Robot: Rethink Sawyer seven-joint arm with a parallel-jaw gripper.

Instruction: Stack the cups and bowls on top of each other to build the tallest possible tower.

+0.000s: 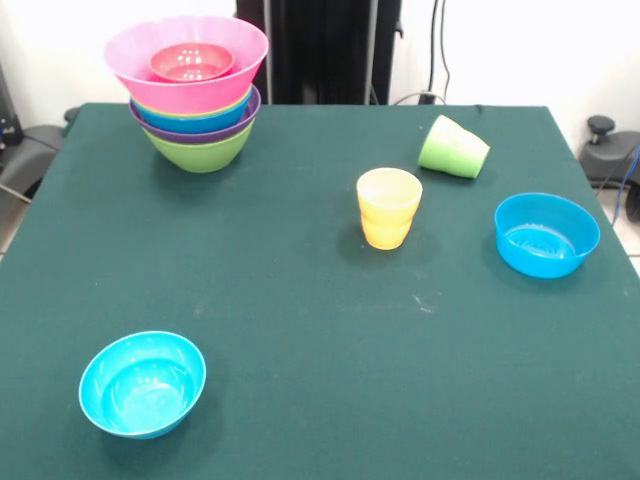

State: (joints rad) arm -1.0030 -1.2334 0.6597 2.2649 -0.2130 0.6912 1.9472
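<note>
The tower point(195, 95) stands at the far left of the table: a lime green bowl at the base, purple, blue and green rims above, then a huge pink bowl point(187, 55) with a small red bowl point(191, 62) inside it. A yellow-orange cup point(388, 207) stands upright near the table's middle. Behind it to the right a light green cup point(453, 148) lies tipped on its side. A blue bowl point(546, 234) sits at the right. A small cyan bowl point(142, 384) sits at the near left. No gripper shows.
The dark green table cloth point(320, 330) covers the whole table. The robot's black pedestal point(318, 50) stands behind the far edge, with cables beside it on the right. Dark equipment sits off both side edges.
</note>
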